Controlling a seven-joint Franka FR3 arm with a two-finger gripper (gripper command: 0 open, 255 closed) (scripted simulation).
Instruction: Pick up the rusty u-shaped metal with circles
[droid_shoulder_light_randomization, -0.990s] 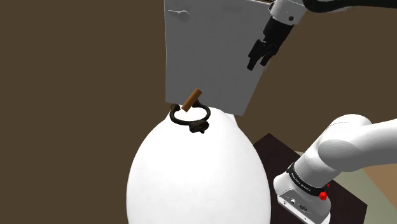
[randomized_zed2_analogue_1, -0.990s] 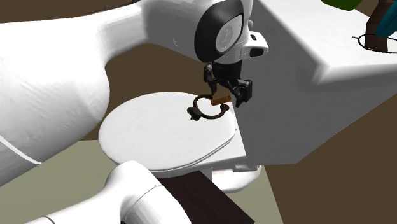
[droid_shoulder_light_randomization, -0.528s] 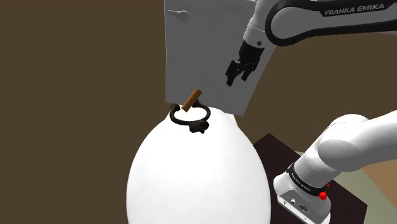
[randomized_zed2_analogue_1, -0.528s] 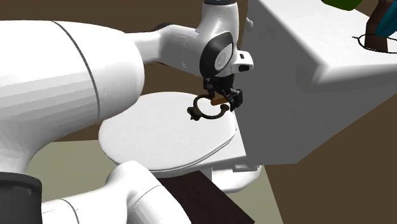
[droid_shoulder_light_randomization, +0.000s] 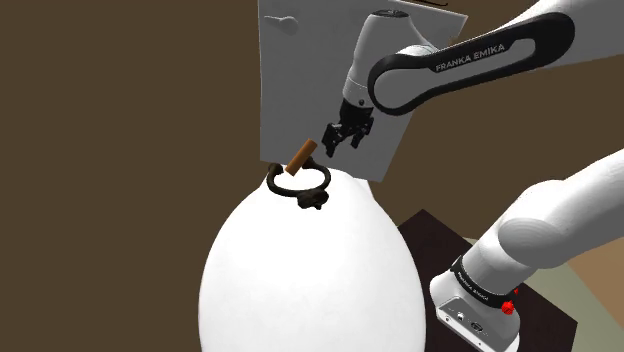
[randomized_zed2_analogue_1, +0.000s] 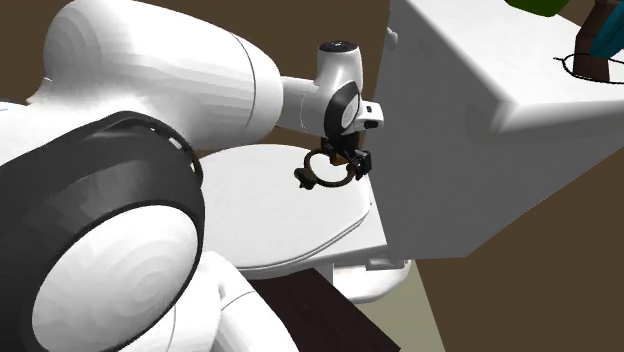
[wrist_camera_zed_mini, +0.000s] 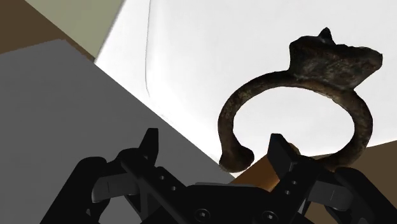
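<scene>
One rusty U (wrist_camera_zed_mini: 331, 63) lies at twelve o'clock on the lid (droid_shoulder_light_randomization: 300, 290), by the tank (droid_shoulder_light_randomization: 300, 80). Claw (droid_shoulder_light_randomization: 338, 143) hovers at two o'clock from it, fingers apart, empty. We judge it stiff, heavyish, rough; pinch one side arm.

Both exterior cameras overlook one white lid (droid_shoulder_light_randomization: 300, 280).

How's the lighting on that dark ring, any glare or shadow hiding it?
Shoulder view: the ring stands dark on the bright white lid, no glare. Wrist view: its rusty texture shows clearly, while the open tool is flat black with little detail.
</scene>
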